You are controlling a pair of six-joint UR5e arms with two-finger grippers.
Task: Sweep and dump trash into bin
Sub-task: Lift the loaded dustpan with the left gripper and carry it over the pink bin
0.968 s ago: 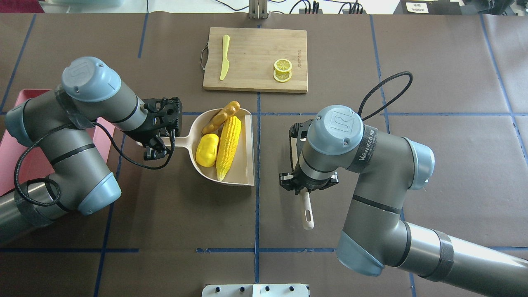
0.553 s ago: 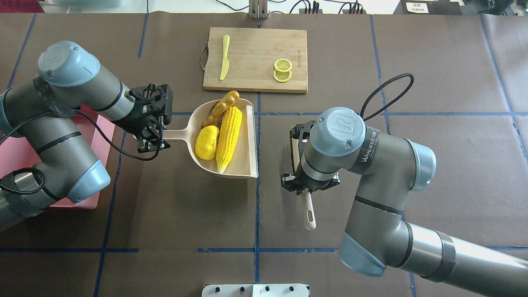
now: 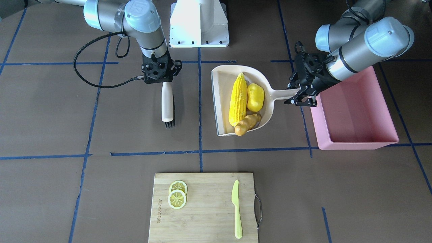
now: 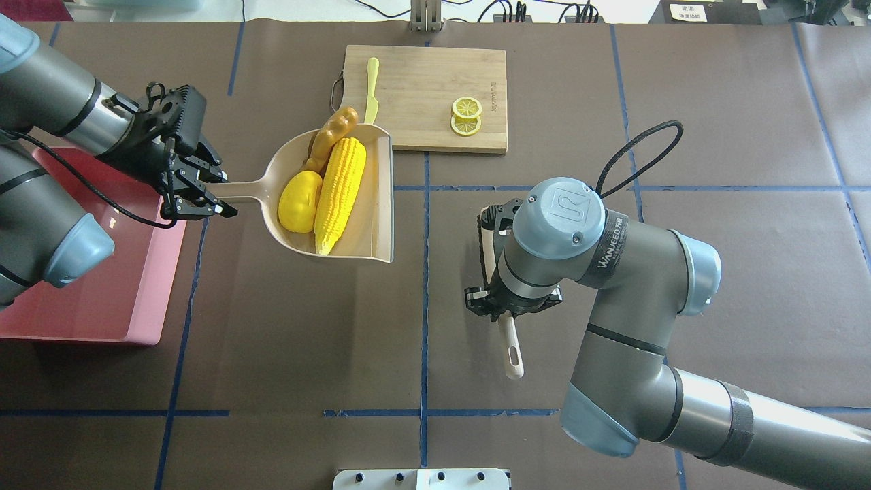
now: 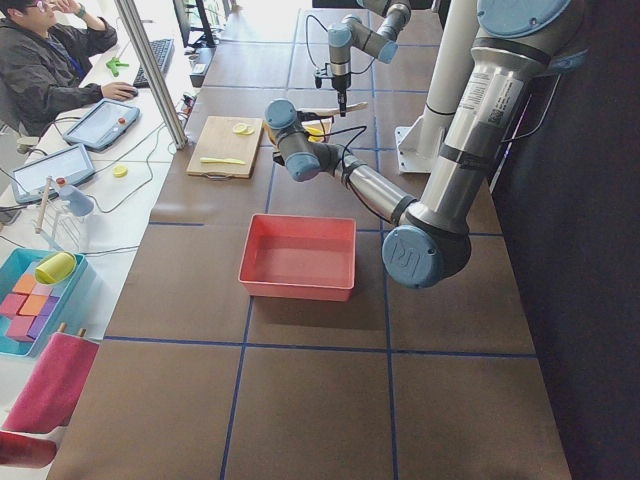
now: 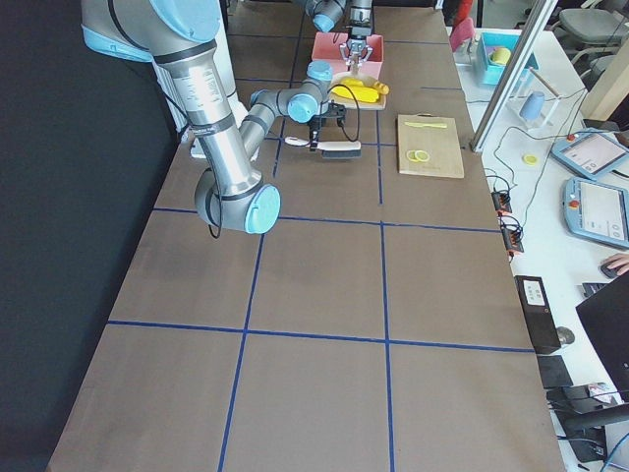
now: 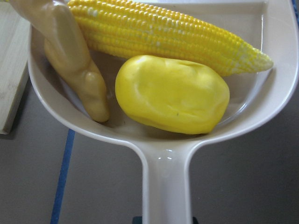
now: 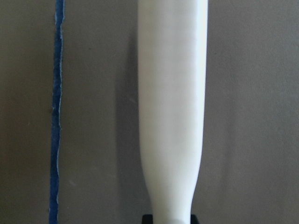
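The trash lies in a cream dustpan (image 4: 374, 228): a corn cob (image 4: 338, 194), a yellow lump (image 4: 299, 211) and a ginger root (image 4: 331, 136) that juts over the far rim. My left gripper (image 4: 199, 194) is shut on the dustpan's handle and holds the pan raised, just right of the pink bin (image 4: 122, 286). The left wrist view looks along the handle (image 7: 166, 186) at the lump (image 7: 173, 95). My right gripper (image 4: 507, 309) is shut on the white handle of a brush (image 3: 167, 104), whose bristles rest on the table.
A wooden cutting board (image 4: 422, 126) lies at the far middle with two lemon slices (image 4: 467, 116) and a pale green knife (image 4: 371, 88); the pan's far corner overlaps its near edge in the overhead view. A person (image 5: 50, 60) sits at a side desk.
My left arm has carried the loaded dustpan left and slightly away from me, toward the pink bin. The trash has stayed in the pan. My right arm has barely moved.
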